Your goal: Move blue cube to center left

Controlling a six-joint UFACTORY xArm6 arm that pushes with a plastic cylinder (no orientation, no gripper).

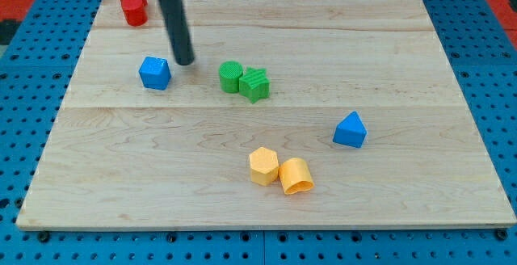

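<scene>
The blue cube (154, 73) sits on the wooden board (404, 71) in its upper left part. My tip (185, 61) rests on the board just to the right of the cube and slightly toward the view's top, a small gap apart from it. The dark rod rises from the tip to the view's top edge.
A red block (133, 6) lies at the top left corner. A green cylinder (230, 77) and a green star (254, 84) touch near the middle. A blue triangular block (350, 130) lies at the right. A yellow hexagon (263, 166) and a yellow arch-like block (296, 176) lie at bottom centre.
</scene>
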